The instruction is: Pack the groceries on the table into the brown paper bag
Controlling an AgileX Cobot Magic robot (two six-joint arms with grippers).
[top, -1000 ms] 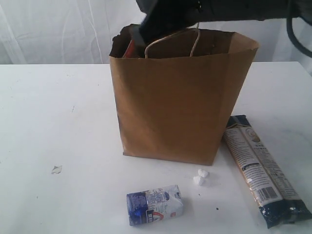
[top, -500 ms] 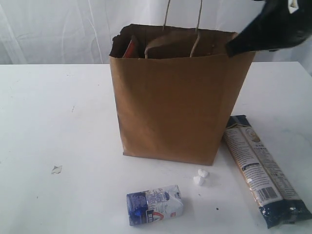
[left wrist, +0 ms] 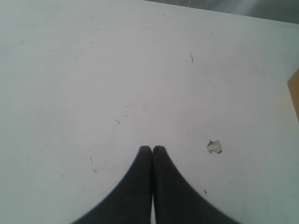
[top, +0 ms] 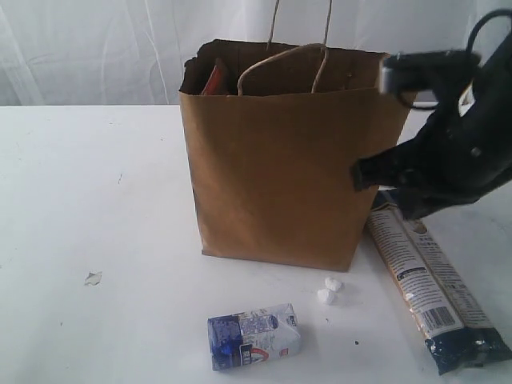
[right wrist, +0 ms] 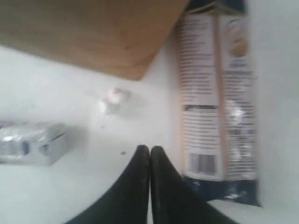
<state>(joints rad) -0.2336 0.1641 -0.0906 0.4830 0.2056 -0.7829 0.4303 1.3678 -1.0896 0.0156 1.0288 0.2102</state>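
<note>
The brown paper bag point(top: 280, 168) stands upright mid-table, and a brown-red pouch point(top: 214, 80) shows at its open top. On the table point(top: 96, 200) in front lies a small blue-white carton point(top: 254, 336). A long dark-blue-and-cream packet point(top: 432, 288) lies to the bag's right. My right gripper point(top: 362, 174) hangs shut and empty by the bag's right side, above the packet. In the right wrist view it point(right wrist: 150, 148) sits between the carton point(right wrist: 32, 142) and the packet point(right wrist: 217, 93). My left gripper point(left wrist: 152, 148) is shut over bare table and out of the exterior view.
Two small white crumbs point(top: 328, 290) lie by the bag's front right corner. A small scrap point(top: 93, 278) lies on the left of the table, also seen near the left gripper as the scrap point(left wrist: 214, 146). A white curtain hangs behind the table.
My right arm has come away from above the bag's mouth, swinging right and down to the bag's right side. The bag, carton and packet have not moved.
</note>
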